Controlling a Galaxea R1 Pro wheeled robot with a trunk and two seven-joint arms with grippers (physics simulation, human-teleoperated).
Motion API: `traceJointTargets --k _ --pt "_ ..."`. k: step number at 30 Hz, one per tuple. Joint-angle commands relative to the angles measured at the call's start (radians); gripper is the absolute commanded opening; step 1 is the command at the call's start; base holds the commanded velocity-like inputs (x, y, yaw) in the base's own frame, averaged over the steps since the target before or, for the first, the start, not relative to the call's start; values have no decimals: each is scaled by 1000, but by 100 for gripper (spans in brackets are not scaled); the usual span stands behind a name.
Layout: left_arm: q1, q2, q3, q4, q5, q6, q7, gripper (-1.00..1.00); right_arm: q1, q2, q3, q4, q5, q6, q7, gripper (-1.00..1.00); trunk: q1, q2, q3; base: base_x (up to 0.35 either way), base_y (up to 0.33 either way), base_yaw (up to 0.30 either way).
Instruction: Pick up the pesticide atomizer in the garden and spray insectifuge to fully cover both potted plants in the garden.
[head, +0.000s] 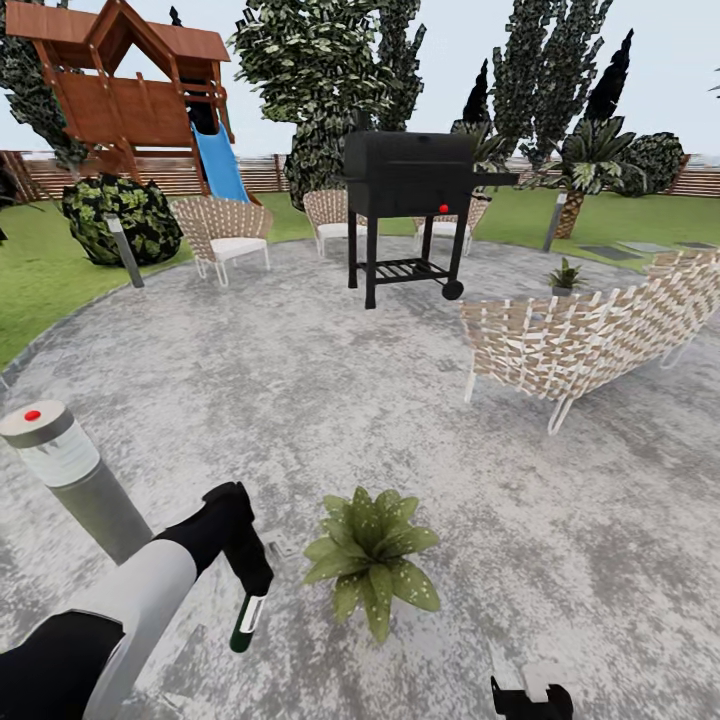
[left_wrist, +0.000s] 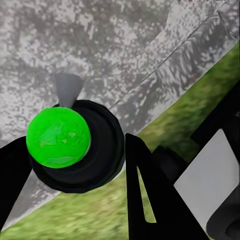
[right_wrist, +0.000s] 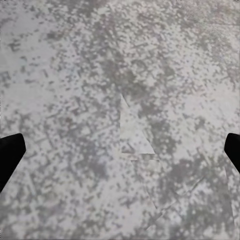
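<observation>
My left gripper (head: 251, 573) is shut on the pesticide atomizer (head: 245, 621), a slim dark green bottle with a white label that hangs down from the fingers just above the stone patio (head: 300, 380). The left wrist view looks at the atomizer (left_wrist: 58, 136) end-on, as a bright green disc between black fingers (left_wrist: 145, 190). One potted plant (head: 372, 556), a speckled green rosette, stands right beside the bottle. The other potted plant (head: 565, 275) is small and far off, behind the wicker sofa. My right gripper (head: 530, 698) is at the lower edge, open over bare stone (right_wrist: 120, 150).
A grey bollard lamp (head: 62, 462) with a red dot stands close to my left arm. A black grill (head: 410, 200) is mid-patio, a wicker sofa (head: 590, 335) at right, wicker chairs (head: 225, 235) behind. Lawn (head: 40, 280), bush, wooden playhouse and slide lie beyond.
</observation>
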Motion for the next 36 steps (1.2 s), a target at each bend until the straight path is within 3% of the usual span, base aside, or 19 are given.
traceJointTargets --k 1,14,20,31,36 --pt "0 -3 -3 -2 -2 8 -6 -100 -1 0 -5 1 11 -4 -3 100 0 0 -1 10 25 0" --pt "11 -12 -7 -1 -6 5 -5 -100 0 0 -5 1 11 -4 -3 100 0 0 -1 99 69 0" --pt "16 -12 -27 0 -38 4 -6 -100 0 0 -5 1 11 -4 -3 100 0 0 -1 174 137 0" --pt "64 -11 -23 13 -34 -17 1 -100 -1 0 -5 1 11 -4 -3 100 0 0 -1 3 3 0" --pt "66 -16 -22 -5 -27 -62 -6 -100 0 0 -5 1 11 -4 -3 100 0 0 -1 0 0 0"
